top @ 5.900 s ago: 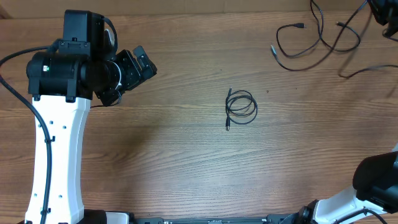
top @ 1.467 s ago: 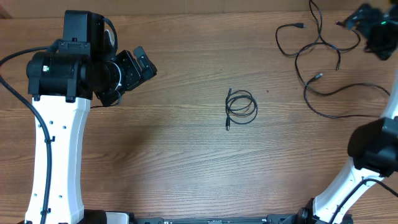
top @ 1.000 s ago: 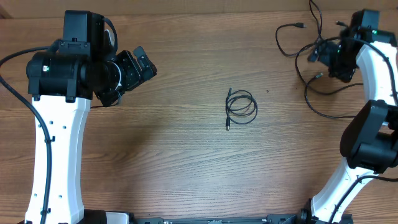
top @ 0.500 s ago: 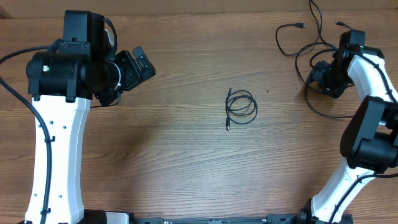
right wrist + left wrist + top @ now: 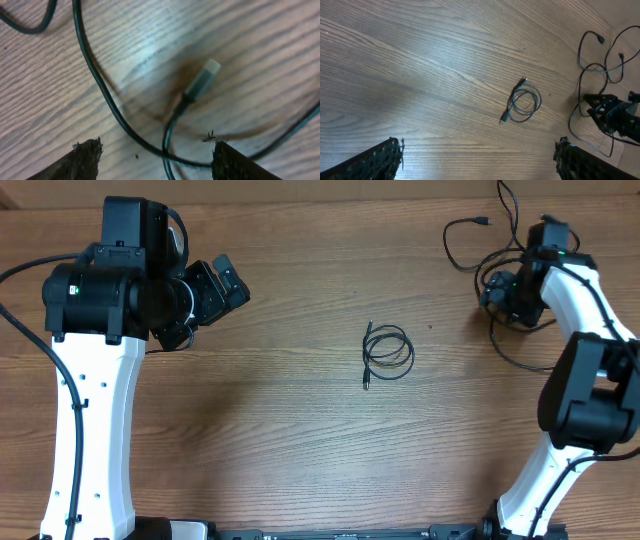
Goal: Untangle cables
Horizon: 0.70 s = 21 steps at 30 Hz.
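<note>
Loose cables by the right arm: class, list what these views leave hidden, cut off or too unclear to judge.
1. Overhead: the loose cables run off the top edge, and the right arm covers some of their crossings.
2. Right wrist: only one plug and nearby strands show; the frame edges cut off the rest.
3. Overhead and left wrist: the coil is too small to count its turns.

Wood-grain table, smooth, faint sheen. Black cables, smooth rubbery sheath; plug grey, pale metallic tip. Arm links white, glossy plastic.
</note>
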Each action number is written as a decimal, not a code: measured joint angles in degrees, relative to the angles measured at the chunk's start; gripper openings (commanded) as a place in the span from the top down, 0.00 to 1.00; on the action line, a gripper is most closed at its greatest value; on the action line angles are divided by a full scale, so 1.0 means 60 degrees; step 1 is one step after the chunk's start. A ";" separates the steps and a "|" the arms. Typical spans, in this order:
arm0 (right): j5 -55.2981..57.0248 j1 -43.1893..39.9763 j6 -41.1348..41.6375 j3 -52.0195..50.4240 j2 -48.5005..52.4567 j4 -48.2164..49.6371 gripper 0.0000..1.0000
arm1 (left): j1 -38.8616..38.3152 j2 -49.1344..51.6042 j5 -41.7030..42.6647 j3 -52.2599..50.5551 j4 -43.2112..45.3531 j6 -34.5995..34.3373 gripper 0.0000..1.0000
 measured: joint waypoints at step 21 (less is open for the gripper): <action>-0.0091 0.0047 -0.1563 0.0000 0.0441 0.0127 0.45 | 0.0000 0.0539 -0.0164 0.0000 -0.0109 0.0000 0.00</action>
